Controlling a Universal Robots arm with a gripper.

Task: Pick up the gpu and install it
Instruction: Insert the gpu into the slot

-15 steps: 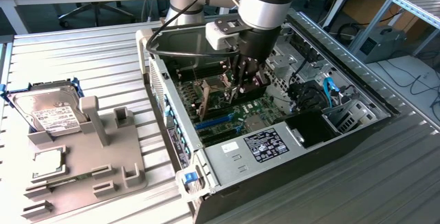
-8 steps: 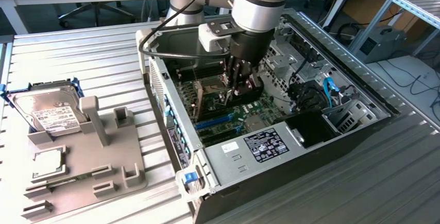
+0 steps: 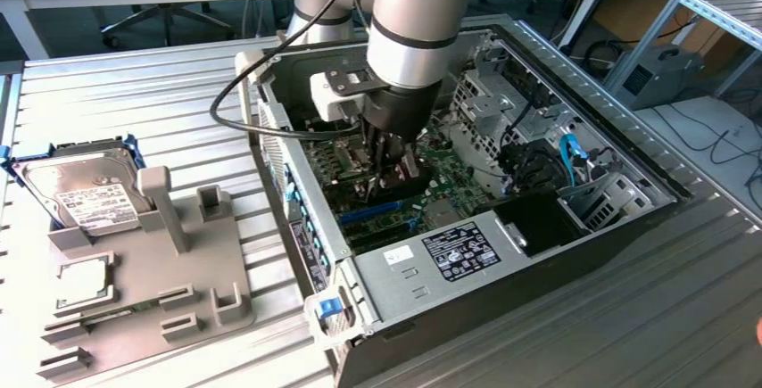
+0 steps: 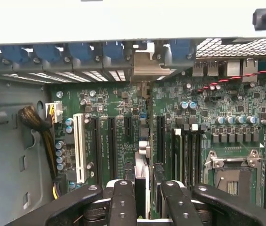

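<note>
Black fingers (image 4: 122, 202) of the hand (image 4: 142, 200) grip the gpu (image 4: 142, 167), a thin dark card seen edge-on, standing upright between them over the green motherboard (image 4: 217, 113) inside the open computer case (image 3: 619, 152).

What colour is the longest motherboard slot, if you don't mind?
Black slot, clearest in the wrist view.

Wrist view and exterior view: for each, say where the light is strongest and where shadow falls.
Wrist view: the pale case wall is washed out almost to white, while the motherboard is evenly lit. Exterior view: the ribbed table is bright on the left and darker at the lower right; inside the case, shadow darkens the gripper and the gpu it holds.
</note>
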